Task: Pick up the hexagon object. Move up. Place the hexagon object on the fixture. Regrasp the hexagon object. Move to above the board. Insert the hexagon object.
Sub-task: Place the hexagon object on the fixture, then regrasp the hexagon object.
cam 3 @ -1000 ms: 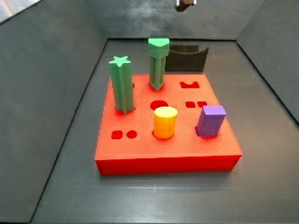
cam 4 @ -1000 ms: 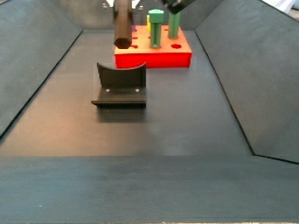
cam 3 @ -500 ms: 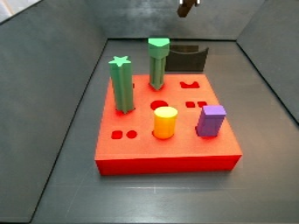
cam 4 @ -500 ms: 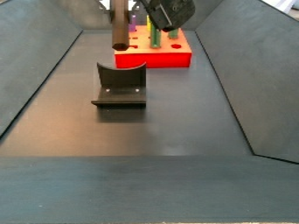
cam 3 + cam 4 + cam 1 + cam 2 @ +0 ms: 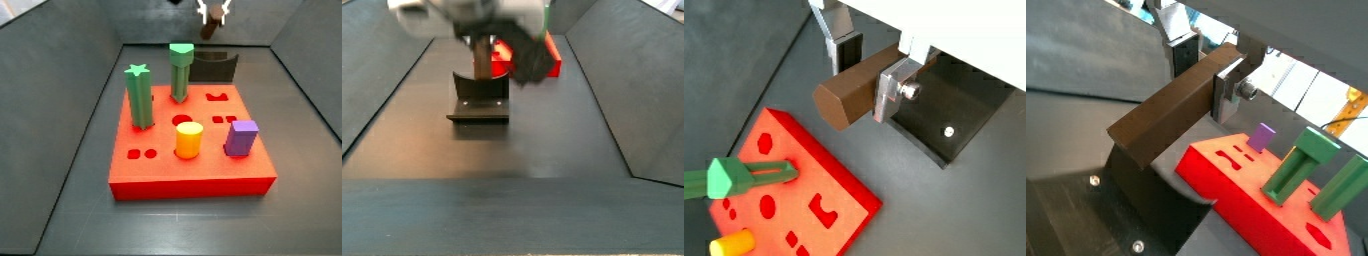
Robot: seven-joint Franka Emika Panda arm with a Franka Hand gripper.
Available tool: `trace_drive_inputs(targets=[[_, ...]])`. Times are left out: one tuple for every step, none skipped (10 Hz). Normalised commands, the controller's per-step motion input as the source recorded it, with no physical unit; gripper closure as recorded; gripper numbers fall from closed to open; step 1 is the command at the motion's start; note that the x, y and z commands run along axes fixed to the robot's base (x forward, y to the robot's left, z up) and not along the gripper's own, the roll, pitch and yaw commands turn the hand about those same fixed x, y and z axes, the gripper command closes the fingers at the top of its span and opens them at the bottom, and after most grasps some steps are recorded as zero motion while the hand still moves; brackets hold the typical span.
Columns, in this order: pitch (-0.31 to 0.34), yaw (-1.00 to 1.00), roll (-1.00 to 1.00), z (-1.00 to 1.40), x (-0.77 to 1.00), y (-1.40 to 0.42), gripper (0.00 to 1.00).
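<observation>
The hexagon object is a brown six-sided bar (image 5: 847, 97), also seen in the other wrist view (image 5: 1166, 112). My gripper (image 5: 869, 70) (image 5: 1207, 72) is shut on one end of it, a silver finger (image 5: 893, 85) on one side and a dark-padded finger (image 5: 846, 50) on the other. The bar hangs just above the dark fixture (image 5: 958, 115) (image 5: 1140, 200). In a side view the gripper (image 5: 492, 35) is a blur right over the fixture (image 5: 478, 100). In a side view it sits high at the back (image 5: 214, 12) above the fixture (image 5: 214, 68).
The red board (image 5: 187, 165) (image 5: 798, 195) (image 5: 1253, 195) lies beside the fixture. It holds a tall green star peg (image 5: 139, 95), a tall green peg (image 5: 181, 72), a yellow cylinder (image 5: 189, 139) and a purple block (image 5: 241, 137). Grey sloped walls enclose the floor.
My gripper has come down with the brown bar towards the fixture. It now fills more of both side views and is motion-blurred.
</observation>
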Motion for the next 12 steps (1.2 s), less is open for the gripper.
trace_drive_inputs(targets=[[0.1,-0.2,-0.43,-1.0,0.17,0.14,1.0],[0.045,-0.19,-0.23,-1.0,0.18,0.13,1.0],[0.02,-0.19,-0.19,-1.0,0.19,0.13,1.0],[-0.005,-0.16,-0.16,-0.89,0.17,0.12,1.0],[-0.016,-0.15,-0.16,-0.77,0.16,0.11,1.0],[-0.033,-0.11,-0.14,-0.48,0.12,0.07,1.0],[-0.042,-0.1,-0.14,-0.37,0.11,0.06,1.0],[-0.048,-0.07,-0.13,-0.24,0.07,0.06,1.0],[-0.052,-0.06,-0.13,-0.21,0.07,0.06,1.0],[-0.046,-0.04,-0.13,-0.18,0.07,0.04,1.0],[0.0,0.0,0.0,0.0,0.0,0.0,0.0],[0.057,0.01,-0.01,1.0,0.0,0.0,0.0]])
